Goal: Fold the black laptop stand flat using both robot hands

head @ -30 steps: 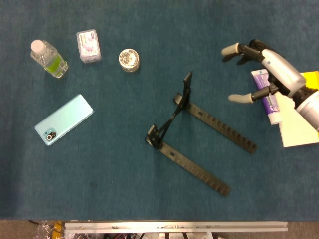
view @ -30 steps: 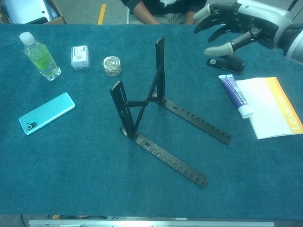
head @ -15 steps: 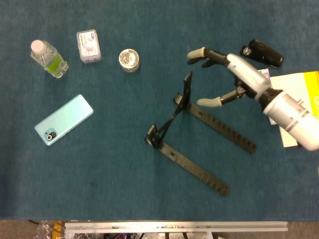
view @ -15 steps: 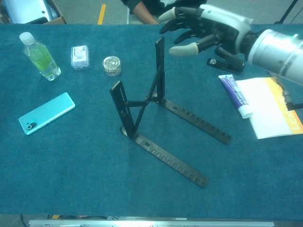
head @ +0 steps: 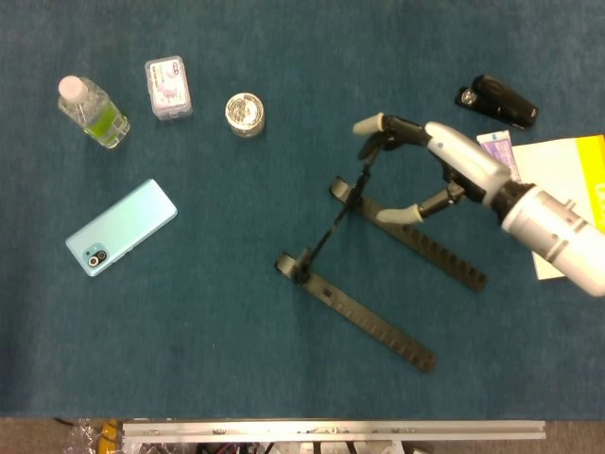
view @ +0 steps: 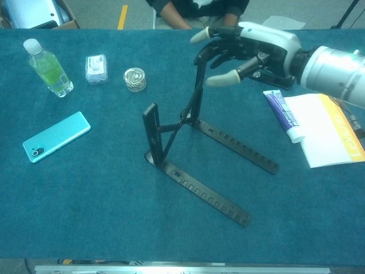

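The black laptop stand (head: 369,312) stands in the middle of the blue table, with two notched base rails running toward the front right and two uprights joined by cross struts. In the chest view the stand (view: 199,197) has its near upright (view: 151,128) leaning slightly to the left and far upright (view: 197,85) slightly to the right. My right hand (head: 430,165) reaches in from the right with its fingers spread. Its fingers (view: 219,48) touch the top of the far upright while the thumb stays apart below. The left hand shows in neither view.
At the back left stand a water bottle (head: 92,112), a small clear box (head: 168,88) and a round tin (head: 245,113). A light blue phone (head: 121,227) lies at the left. A black stapler-like object (head: 498,100), a purple tube (view: 283,116) and a yellow-edged booklet (view: 328,128) lie at the right.
My right hand has moved left from above the tube to the far upright and now touches its top. Both uprights have tipped toward the right.
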Available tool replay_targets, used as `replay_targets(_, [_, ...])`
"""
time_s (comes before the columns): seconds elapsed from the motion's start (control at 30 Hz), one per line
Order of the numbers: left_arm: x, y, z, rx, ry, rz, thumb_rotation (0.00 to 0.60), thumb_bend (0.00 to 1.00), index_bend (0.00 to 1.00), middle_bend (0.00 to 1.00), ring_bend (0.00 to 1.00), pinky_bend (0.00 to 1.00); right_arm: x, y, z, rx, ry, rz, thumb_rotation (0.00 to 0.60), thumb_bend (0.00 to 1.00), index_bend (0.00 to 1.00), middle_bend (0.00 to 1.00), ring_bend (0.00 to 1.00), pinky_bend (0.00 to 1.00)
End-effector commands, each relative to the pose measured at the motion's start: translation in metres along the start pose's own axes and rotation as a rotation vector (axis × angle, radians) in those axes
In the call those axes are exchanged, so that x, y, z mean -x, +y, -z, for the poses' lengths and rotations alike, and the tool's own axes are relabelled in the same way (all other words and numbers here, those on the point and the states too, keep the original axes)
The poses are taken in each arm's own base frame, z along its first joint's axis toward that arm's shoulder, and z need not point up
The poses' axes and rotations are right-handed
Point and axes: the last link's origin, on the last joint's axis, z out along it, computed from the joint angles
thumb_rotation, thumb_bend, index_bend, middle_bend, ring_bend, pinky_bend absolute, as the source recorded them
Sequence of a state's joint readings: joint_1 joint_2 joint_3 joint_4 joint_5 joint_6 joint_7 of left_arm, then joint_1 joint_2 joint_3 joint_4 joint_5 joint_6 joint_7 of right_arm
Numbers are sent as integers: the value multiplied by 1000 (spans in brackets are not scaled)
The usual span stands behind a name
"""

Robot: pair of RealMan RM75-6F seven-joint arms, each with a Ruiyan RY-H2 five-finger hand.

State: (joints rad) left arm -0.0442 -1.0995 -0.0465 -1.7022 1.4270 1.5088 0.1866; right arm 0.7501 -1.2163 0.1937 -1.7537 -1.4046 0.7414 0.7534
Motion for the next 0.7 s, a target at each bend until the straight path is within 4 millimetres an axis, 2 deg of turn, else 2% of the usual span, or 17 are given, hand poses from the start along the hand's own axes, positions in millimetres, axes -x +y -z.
replay_targets(0.03, [0,0,0,1,-2,0,600,390,22,17,0,0,0,5,13,16,-7,1,509,11,192,348,220,218])
replay_targets(0.27, [1,5,-4,19,-3,-2,600,391,22,17,0,0,-8,9,42,21,-10,6,507,12,192,348,220,218])
replay_targets(0.5, [-2,16,-12,72,0,-21,600,390,22,17,0,0,-19,0,54,-11,-7,-16,508,11,192,348,220,218])
replay_targets(0.7, [-2,21,-15,102,-11,-35,600,390,22,16,0,0,-18,5,62,-4,-17,12,512,13,192,348,220,218])
